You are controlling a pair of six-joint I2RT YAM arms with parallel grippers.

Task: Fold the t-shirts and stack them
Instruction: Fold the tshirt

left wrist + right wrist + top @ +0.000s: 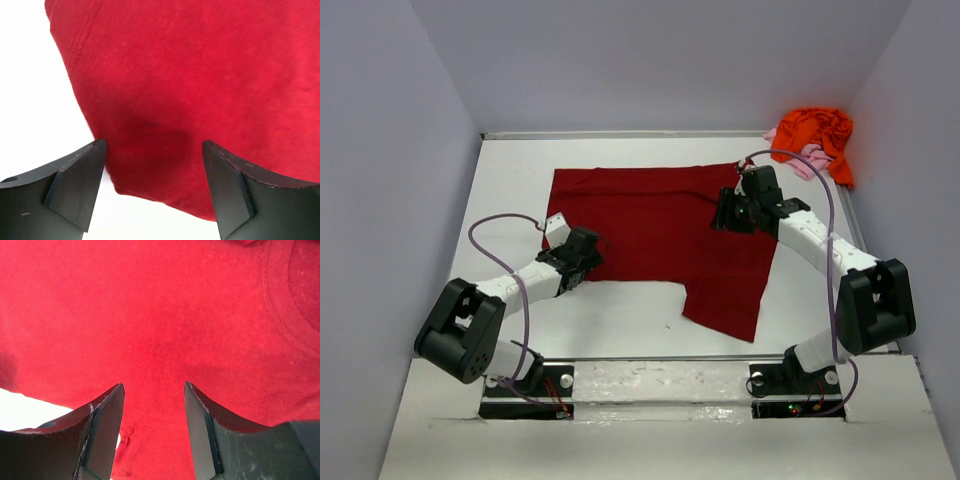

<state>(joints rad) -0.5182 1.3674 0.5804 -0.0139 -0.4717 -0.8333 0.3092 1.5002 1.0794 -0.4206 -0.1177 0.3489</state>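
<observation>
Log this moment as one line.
crimson t-shirt: spread out | left gripper: open over its near-left corner | right gripper: open near collar | orange t-shirt, pink t-shirt: heaped far-right

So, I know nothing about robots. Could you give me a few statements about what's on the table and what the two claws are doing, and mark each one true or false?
1. The dark red t-shirt lies spread out on the table. True.
2. The orange t-shirt is neatly folded. False: it sits crumpled in the far right corner.
3. The left gripper and the right gripper are both open, with red cloth below them. True.
4. The pale pink t-shirt lies on top of the red one. False: it is bunched up against the orange one in the corner, apart from the red shirt.
</observation>
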